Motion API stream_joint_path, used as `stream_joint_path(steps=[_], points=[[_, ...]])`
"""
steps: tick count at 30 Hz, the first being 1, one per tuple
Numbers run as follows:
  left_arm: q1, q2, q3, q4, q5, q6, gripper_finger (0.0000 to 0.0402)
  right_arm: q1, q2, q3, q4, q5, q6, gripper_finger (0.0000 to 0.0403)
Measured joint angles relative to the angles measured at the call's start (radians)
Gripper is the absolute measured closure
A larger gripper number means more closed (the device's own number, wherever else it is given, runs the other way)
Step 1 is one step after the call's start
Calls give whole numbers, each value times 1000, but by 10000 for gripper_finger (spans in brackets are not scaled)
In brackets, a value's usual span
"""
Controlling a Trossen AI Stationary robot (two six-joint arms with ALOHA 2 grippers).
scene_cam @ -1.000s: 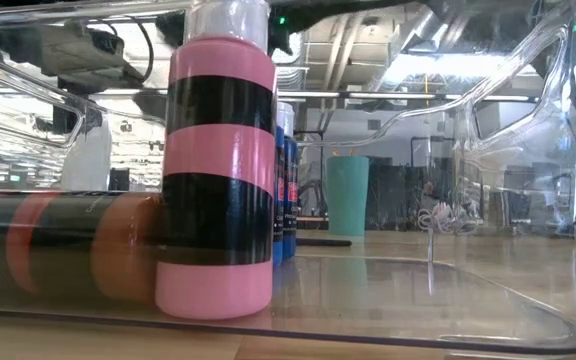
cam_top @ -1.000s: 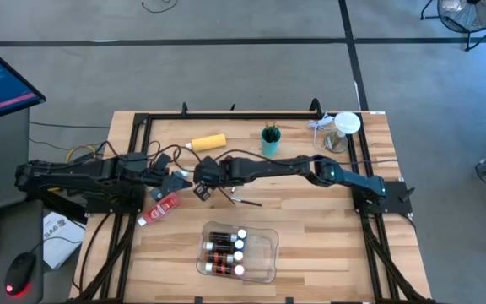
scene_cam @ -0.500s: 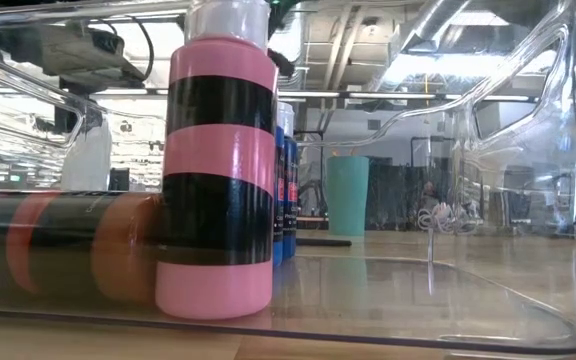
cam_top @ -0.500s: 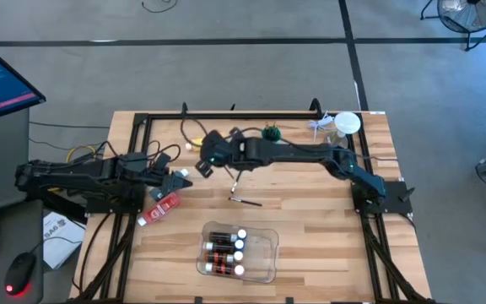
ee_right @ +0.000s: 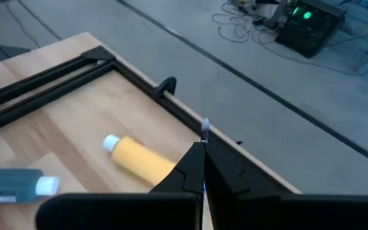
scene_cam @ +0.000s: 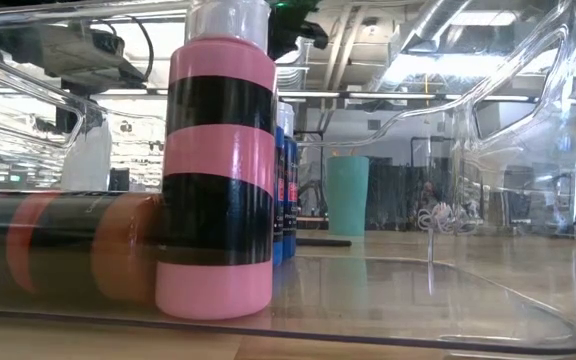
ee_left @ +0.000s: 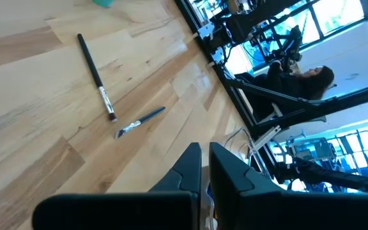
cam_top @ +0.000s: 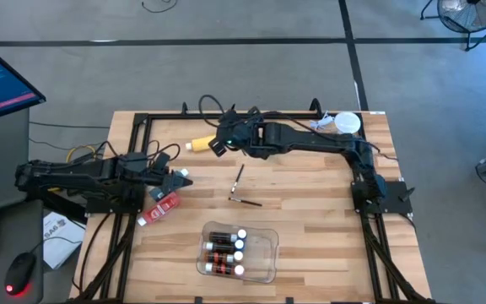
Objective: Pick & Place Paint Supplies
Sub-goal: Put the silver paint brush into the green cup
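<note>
Found the yellow bottle (cam_top: 208, 142) lying crosswise at upper centre, just left of the right gripper (ee_right: 203, 152), fingers pinched on what looked like a thin brush (ee_right: 204, 128); left gripper (cam_top: 182, 175) farther, fingers together.

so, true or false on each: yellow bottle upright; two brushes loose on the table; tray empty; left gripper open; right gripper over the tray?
1. Yellow bottle upright: false, it lies on its side.
2. Two brushes loose on the table: true.
3. Tray empty: false, it holds small bottles.
4. Left gripper open: false, shut, holding nothing.
5. Right gripper over the tray: false, it is near the yellow bottle.
</note>
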Motion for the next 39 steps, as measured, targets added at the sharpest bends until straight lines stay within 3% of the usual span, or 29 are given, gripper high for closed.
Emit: stream_joint_path(steps=[4, 17, 24, 30, 39], points=[[0, 0, 0, 0, -6, 0, 401, -16, -77, -153, 115, 14, -3, 402], [70, 2, -1, -1, -21, 15, 401, -96, -491, -865, 636, 45, -26, 402], [118, 16, -1, -2, -27, 26, 401, -138, -673, -1181, 1045, 51, -143, 403], [144, 65, -1, -1, -27, 26, 401, -176, -726, -1300, 1203, 50, -195, 403], [144, 123, -2, 1, -21, 26, 401, -191, -673, -1347, 1448, 2, -350, 403]])
